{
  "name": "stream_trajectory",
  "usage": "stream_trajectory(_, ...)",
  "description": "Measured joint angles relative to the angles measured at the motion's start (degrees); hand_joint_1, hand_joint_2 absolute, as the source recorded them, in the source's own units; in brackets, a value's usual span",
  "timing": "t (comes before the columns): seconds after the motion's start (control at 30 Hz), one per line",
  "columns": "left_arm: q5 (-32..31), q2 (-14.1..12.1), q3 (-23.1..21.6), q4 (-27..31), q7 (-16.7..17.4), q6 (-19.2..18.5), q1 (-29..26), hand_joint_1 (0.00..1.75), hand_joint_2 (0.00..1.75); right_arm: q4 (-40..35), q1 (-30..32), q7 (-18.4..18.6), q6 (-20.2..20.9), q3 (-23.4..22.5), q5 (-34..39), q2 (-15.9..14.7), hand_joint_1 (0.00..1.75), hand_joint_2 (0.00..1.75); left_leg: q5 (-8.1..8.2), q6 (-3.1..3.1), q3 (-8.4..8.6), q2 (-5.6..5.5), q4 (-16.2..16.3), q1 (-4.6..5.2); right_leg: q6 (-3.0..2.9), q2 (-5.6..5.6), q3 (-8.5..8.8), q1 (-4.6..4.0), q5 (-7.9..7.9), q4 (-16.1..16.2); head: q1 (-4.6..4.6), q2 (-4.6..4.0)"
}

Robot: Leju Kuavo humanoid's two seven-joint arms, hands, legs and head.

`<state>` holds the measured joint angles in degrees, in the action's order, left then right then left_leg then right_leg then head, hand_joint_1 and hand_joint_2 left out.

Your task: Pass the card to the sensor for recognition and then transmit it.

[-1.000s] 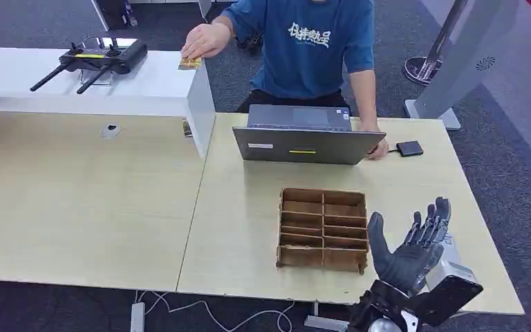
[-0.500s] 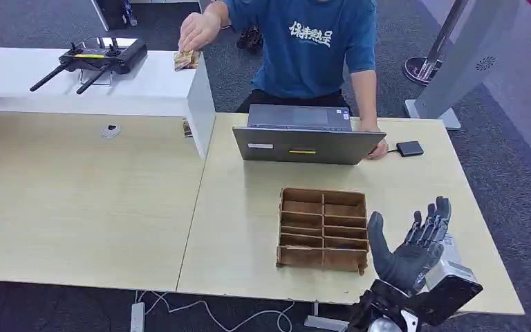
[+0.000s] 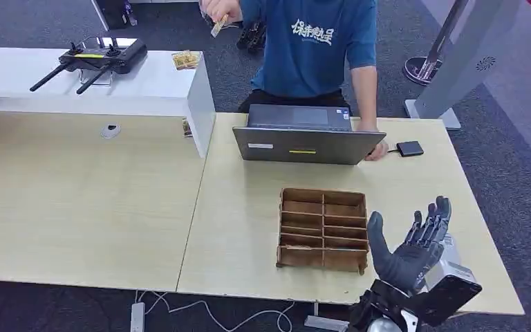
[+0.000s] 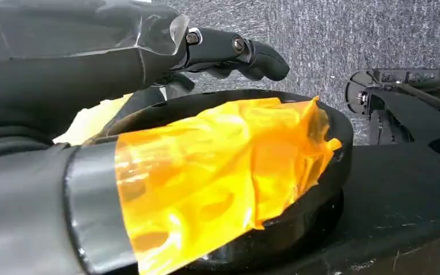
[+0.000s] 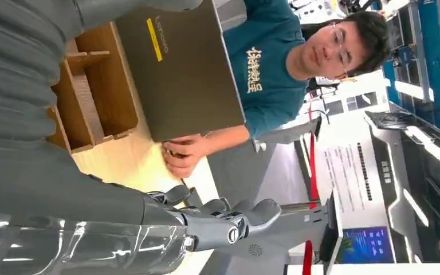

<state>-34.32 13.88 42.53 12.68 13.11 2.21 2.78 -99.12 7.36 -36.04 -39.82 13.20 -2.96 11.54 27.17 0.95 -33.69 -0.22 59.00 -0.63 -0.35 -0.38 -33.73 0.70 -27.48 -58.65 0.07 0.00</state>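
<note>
Yellowish, the card (image 3: 217, 26) had been lifted off the stack on the white counter (image 3: 145, 86) by the person's hand (image 3: 216, 8); handover looked near. Right hand (image 3: 409, 247) waited open-fingered beside the wooden tray (image 3: 323, 229); left hand's (image 4: 229, 48) grasp couldn't be told.

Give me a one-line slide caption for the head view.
Robot's right hand waits open beside the wooden divider tray while a person behind the laptop lifts a card.

Right hand (image 5: 206, 220) empty, fingers spread. Wooden divider box (image 5: 94, 97) in front of laptop (image 5: 177, 69) on table (image 5: 126, 166); person's hand (image 5: 183, 154) at the laptop's edge.
</note>
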Motion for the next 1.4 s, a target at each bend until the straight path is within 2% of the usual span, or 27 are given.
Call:
stream_trajectory(0.13, -0.4, 0.0, 0.0, 0.0, 0.0, -0.1, 0.0, 0.00, 0.00, 0.0, 0.6, -2.5, -0.1, -1.6, -16.7, 1.5, 0.00, 1.75, 0.00, 0.00, 0.00, 0.00, 0.0, -0.01, -0.01, 0.00, -0.02, 0.00, -0.01, 0.0, 0.00, 0.02)
stream_trajectory(0.23, -0.4, 0.5, 0.0, 0.0, -0.1, 2.0, -0.1, 0.00, 0.00, -0.6, 1.5, -2.5, -0.1, -6.1, -36.6, 2.7, 0.00, 1.75, 0.01, -0.01, -0.03, -0.03, 0.0, 0.00, -0.01, -0.04, 0.00, 0.01, -0.02, 0.0, -0.04, 0.00)
stream_trajectory(0.3, -0.3, 1.3, 0.0, 0.0, -0.1, 3.4, -0.2, 0.00, 0.00, -2.0, 2.2, -0.2, -0.2, -10.0, -48.2, 3.3, 0.00, 1.75, 0.02, -0.02, -0.05, -0.03, 0.0, 0.01, 0.00, -0.05, 0.00, 0.01, -0.02, 0.0, -0.04, 0.00)
stream_trajectory(0.4, -0.3, 1.7, 0.0, 0.0, 0.0, 3.7, -0.1, 0.00, 0.00, -3.7, 2.8, 3.7, -0.3, -14.2, -58.0, 3.8, 0.00, 1.75, 0.03, -0.04, -0.06, -0.04, 0.0, 0.03, 0.00, -0.05, 0.01, 0.02, -0.01, 0.0, -0.02, 0.00)
stream_trajectory(0.53, -0.3, 1.9, 0.0, 0.0, 0.1, 3.6, 0.0, 0.00, 0.00, -7.4, 2.8, 11.9, -0.3, -17.2, -73.1, 4.2, 0.00, 1.75, 0.04, -0.05, -0.05, -0.05, 0.0, 0.03, 0.01, -0.05, 0.01, 0.02, -0.01, 0.0, -0.04, 0.00)
stream_trajectory(0.67, -0.3, 1.9, 0.0, 0.0, 0.1, 3.6, 0.0, 0.00, 0.00, -9.2, 2.8, 14.0, -0.3, -19.0, -75.2, 4.3, 0.00, 1.75, 0.04, -0.05, -0.05, -0.06, 0.0, 0.03, 0.00, -0.06, 0.01, 0.02, -0.01, 0.0, -0.04, 0.00)
stream_trajectory(1.4, -0.3, 2.0, 0.2, 0.0, 0.1, 3.6, 0.0, 0.00, 0.00, -10.5, 2.9, 14.4, -0.3, -21.2, -75.2, 4.5, 0.00, 1.75, 0.04, -0.06, -0.05, -0.07, 0.0, 0.03, 0.01, -0.06, 0.01, 0.02, -0.02, 0.0, -0.07, 0.00)
